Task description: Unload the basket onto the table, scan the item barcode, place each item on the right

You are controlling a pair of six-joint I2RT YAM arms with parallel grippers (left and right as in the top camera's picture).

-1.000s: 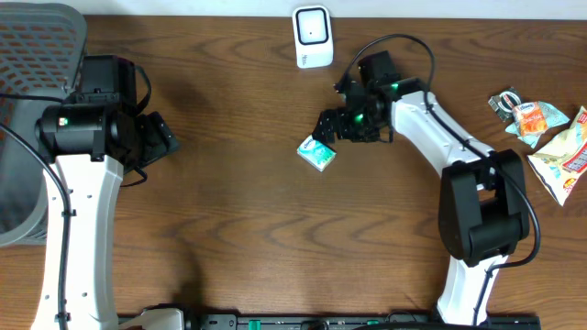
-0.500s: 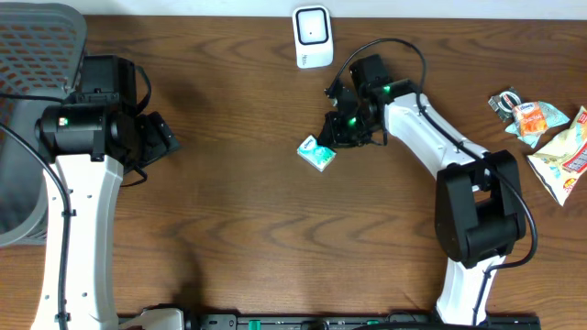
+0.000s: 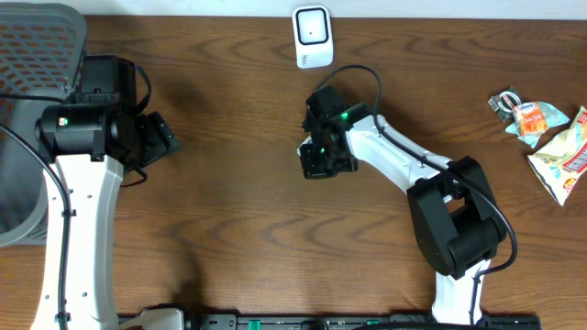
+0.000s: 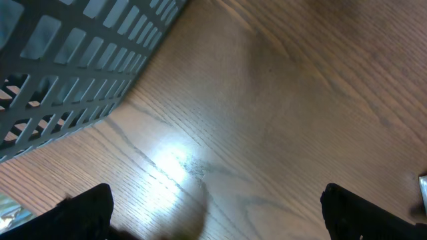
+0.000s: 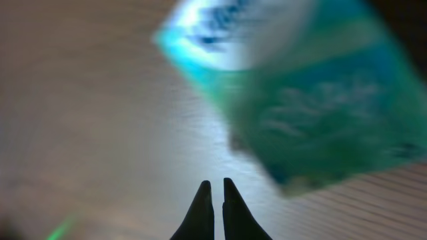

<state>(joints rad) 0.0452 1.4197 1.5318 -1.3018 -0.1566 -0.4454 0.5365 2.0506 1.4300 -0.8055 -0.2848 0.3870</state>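
Note:
The item, a teal and white box (image 5: 300, 93), fills the upper right of the right wrist view, blurred and close. My right gripper (image 5: 218, 193) is shut with its two tips together and nothing between them; the box lies beyond the tips and to their right. In the overhead view that gripper (image 3: 321, 158) hangs over the spot where the box lies and hides most of it. The white scanner (image 3: 313, 37) stands at the table's far edge. My left gripper (image 4: 215, 210) stays open wide over bare wood at the left (image 3: 160, 137).
A grey mesh basket (image 3: 37, 55) stands at the far left, and its wall (image 4: 67, 60) shows in the left wrist view. Several snack packets (image 3: 550, 137) lie at the right edge.
The right arm swung left and came over the box, and its jaws went from open to shut on nothing. The left arm has not moved.

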